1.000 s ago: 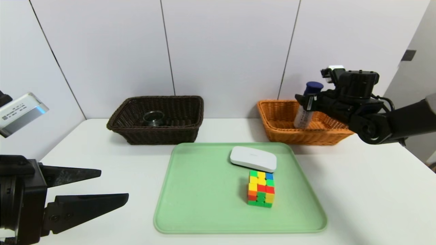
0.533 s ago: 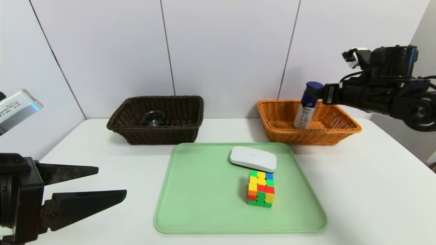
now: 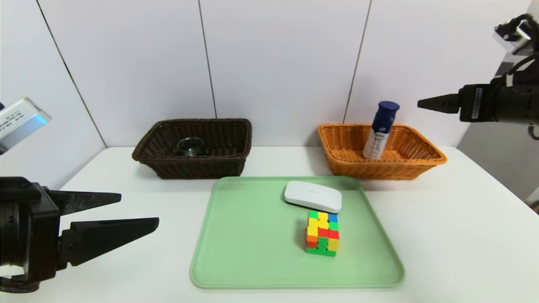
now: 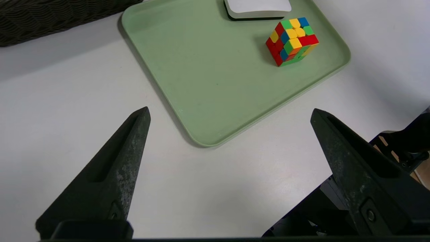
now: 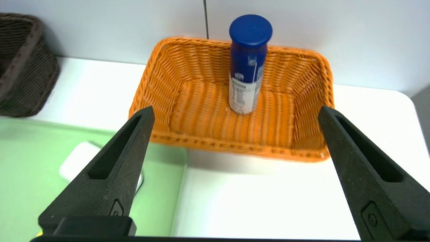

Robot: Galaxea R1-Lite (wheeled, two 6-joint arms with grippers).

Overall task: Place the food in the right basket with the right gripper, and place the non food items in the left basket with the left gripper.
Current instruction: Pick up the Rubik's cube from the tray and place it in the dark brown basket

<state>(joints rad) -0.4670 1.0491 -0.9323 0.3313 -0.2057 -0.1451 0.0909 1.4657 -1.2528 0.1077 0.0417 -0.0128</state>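
We see the left gripper [image 3: 139, 212]: long, pointed matte-black fingers [image 4: 111, 174], scuffed grey, slotted, a screw near each base. The right gripper [image 5: 235, 112] matches, black cables looping over its wrist. Silver labelled camera block [image 3: 19, 122] beside our left arm

Worktop [image 3: 442, 235] fills the lower frame, wall behind it. Tray [image 3: 252, 252] at centre, near the front. On the tray: case [image 3: 312, 196] upper right, puzzle cube [image 3: 322, 233] just below it, nearly touching. Left basket [image 3: 193, 148] behind the tray at upper left, against the wall; glass cup [image 3: 190, 146] inside it. Right basket [image 3: 379, 151] behind the tray at upper right; bottle [image 3: 381, 129] upright inside it. Left claw [image 3: 137, 210] at lower left edge, above the worktop. Right claw [image 3: 421, 103] at upper right edge, above and right of the right basket.
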